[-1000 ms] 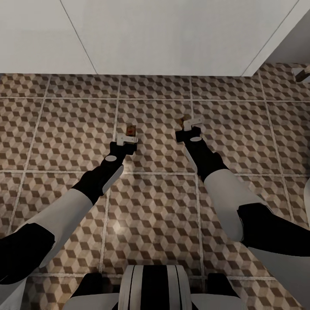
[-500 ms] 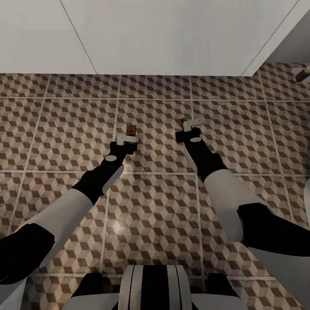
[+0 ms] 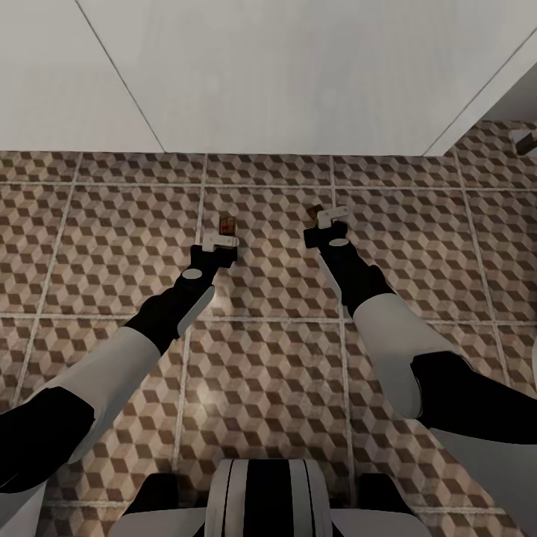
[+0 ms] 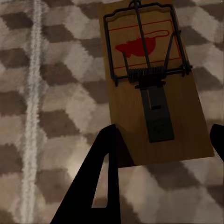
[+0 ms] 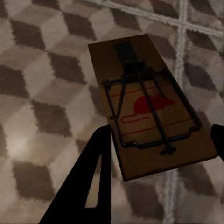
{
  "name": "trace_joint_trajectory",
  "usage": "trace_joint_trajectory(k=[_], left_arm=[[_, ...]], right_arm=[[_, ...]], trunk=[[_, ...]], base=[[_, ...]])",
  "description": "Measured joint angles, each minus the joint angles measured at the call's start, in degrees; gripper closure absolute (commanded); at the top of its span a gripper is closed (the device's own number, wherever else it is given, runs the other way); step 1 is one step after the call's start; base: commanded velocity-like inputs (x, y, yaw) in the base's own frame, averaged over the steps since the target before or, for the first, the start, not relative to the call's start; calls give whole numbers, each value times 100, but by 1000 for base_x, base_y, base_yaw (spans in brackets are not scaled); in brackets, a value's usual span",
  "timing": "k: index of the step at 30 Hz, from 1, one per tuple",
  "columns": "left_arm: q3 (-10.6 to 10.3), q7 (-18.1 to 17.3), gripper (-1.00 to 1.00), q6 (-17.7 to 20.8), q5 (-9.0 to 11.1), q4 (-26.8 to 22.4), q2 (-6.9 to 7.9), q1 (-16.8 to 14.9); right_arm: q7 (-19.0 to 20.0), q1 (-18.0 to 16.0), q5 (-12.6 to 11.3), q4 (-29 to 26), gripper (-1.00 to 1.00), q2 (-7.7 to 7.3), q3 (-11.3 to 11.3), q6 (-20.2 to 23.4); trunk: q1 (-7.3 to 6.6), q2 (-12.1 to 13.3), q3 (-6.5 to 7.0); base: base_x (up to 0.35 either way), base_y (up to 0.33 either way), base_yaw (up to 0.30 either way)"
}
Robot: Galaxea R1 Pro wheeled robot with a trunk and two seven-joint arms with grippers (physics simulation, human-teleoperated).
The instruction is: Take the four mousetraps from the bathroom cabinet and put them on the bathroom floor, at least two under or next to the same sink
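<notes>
I see two mousetraps, each a small brown wooden board with dark wire and a red mark. In the head view the left mousetrap (image 3: 227, 224) sticks out ahead of my left gripper (image 3: 221, 240), just above the cube-patterned bathroom floor (image 3: 112, 239). The left wrist view has this mousetrap (image 4: 149, 84) gripped at its near end by the left gripper (image 4: 163, 129), one dark finger (image 4: 105, 177) against each long edge. My right gripper (image 3: 328, 221) is shut on the other mousetrap (image 3: 315, 212). Up close, that mousetrap (image 5: 149, 112) sits between the right gripper (image 5: 161, 130) fingers. The cabinet is out of view.
A plain white wall (image 3: 268, 74) rises just beyond the tiles ahead of both grippers. A small brown and white object (image 3: 526, 139) shows at the far right edge. My own base (image 3: 261, 500) is at the near edge, with open tiled floor on both sides.
The whole head picture has shifted, floor and wall sliding downward, so the camera moved. Both grippers hold the same pose, and the mousetraps stayed with them.
</notes>
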Motion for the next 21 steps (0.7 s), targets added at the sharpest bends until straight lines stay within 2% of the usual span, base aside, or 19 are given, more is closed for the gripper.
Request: trace_joint_trajectory(k=[6, 21], left_arm=[[-2, -2, 100, 0, -3, -4, 11, -3], [-5, -2, 100, 0, -3, 7, 14, -2]], right_arm=[[0, 0, 1, 5, 100, 0, -1, -3], [0, 0, 2, 3, 100, 0, -1, -4]], trunk=[[1, 0, 0], [2, 0, 0]], base=[[163, 0, 0], [10, 0, 0]])
